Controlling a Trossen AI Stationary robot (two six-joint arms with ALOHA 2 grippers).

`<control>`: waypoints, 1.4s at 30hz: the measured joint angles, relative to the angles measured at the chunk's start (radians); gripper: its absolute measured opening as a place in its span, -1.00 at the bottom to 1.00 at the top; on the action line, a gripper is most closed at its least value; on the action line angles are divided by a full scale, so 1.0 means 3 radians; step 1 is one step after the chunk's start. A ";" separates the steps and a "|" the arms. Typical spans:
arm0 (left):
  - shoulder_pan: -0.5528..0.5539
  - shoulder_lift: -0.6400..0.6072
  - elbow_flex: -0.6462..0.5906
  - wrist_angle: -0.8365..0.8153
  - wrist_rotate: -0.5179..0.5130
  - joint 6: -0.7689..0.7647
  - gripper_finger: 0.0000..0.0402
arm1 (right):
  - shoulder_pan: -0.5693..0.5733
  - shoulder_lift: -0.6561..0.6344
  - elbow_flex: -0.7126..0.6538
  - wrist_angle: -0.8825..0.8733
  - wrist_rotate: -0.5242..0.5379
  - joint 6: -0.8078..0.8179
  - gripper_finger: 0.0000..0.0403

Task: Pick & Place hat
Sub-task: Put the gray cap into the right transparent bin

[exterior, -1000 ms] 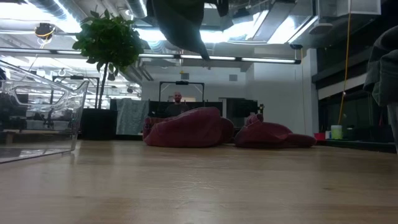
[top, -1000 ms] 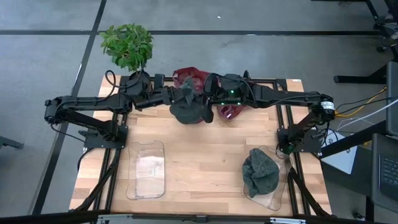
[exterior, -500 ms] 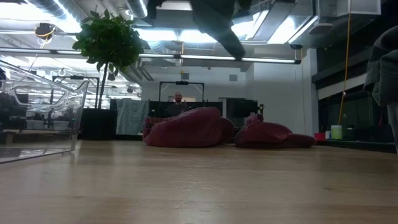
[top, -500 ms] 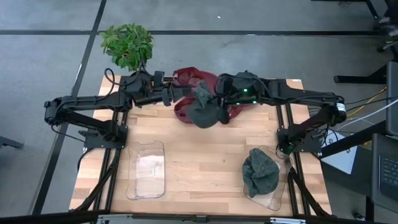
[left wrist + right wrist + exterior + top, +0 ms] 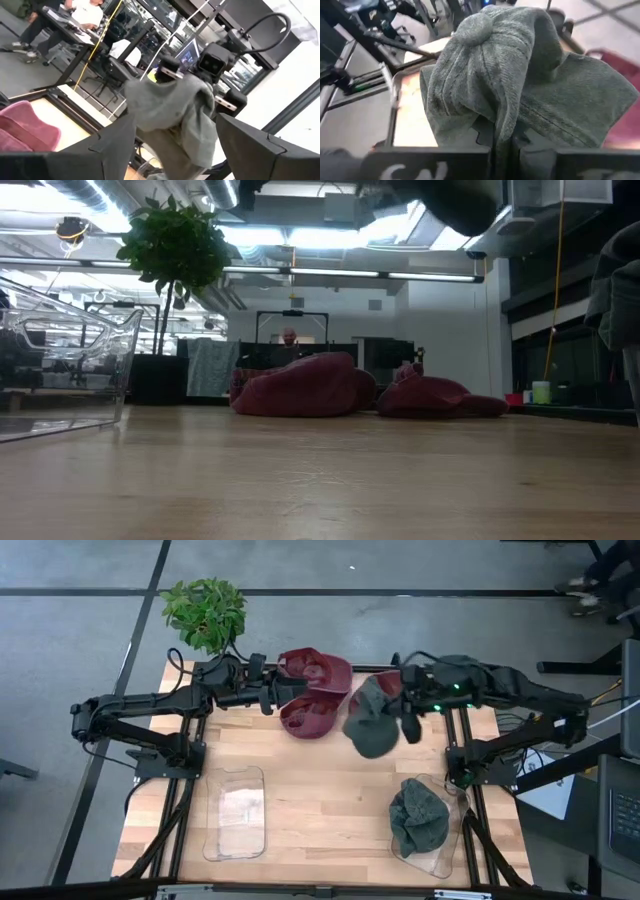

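A grey hat [image 5: 370, 726] hangs in the air over the table's far right part, with my right gripper [image 5: 404, 722] shut on it. The low view shows only its lower part [image 5: 455, 202] at the top of the picture. My left gripper [image 5: 270, 696] stands open at the far side, left of the hat and apart from it; the left wrist view shows the hat [image 5: 175, 117] beyond its spread fingers. Two dark red hats [image 5: 314, 671] [image 5: 305, 716] lie on the table by my left gripper. My right gripper pinches a bunched fold of the hat's grey cloth [image 5: 501, 131] between its two fingers, coming from the table's right side and slanting down. The crown with its top button [image 5: 475, 25] bulges beyond the fingers. The hat is lifted clear and hangs slack.
A clear tray [image 5: 452, 840] at the near right holds another grey hat [image 5: 418, 818]. A second clear tray [image 5: 238, 812] stands at the near left. A third red hat [image 5: 390, 683] lies under my right arm. A potted plant [image 5: 205, 610] stands at the far left corner.
My left gripper has opened and let go of the grey hat. My right gripper has carried the hat toward the table's right edge and upward, clear of the red hats.
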 joint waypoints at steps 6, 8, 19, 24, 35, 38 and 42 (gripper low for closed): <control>0.0000 0.0000 0.0000 0.0000 0.0000 0.0142 0.34 | 0.0332 -0.0208 -0.0001 -0.0399 -0.0011 0.0114 -0.95; -0.0001 0.0000 0.0000 0.0000 -0.0003 0.0148 0.34 | 0.0454 -0.0275 -0.0001 -0.0484 -0.0045 0.0171 -0.95; -0.0001 -0.0001 -0.0008 -0.0126 -0.0023 0.0146 0.34 | 0.1092 -0.0450 -0.0001 -0.0951 -0.0046 0.0674 -0.95; -0.0001 -0.0001 -0.0009 -0.0181 -0.0024 0.0146 0.34 | 0.1232 -0.0536 -0.0003 -0.1370 -0.0049 0.0870 -0.95; -0.0003 -0.0001 -0.0010 -0.0200 -0.0065 0.0143 0.34 | 0.1503 -0.0743 -0.0019 -0.2060 -0.0209 0.1080 -0.94; -0.0003 -0.0001 -0.0010 -0.0201 -0.0092 0.0143 0.34 | 0.1582 -0.0739 -0.0131 -0.2042 -0.0429 0.0974 -0.94; -0.0003 -0.0001 -0.0010 -0.0201 -0.0101 0.0144 0.34 | 0.1701 -0.0739 -0.0420 -0.1916 -0.0484 0.0888 -0.94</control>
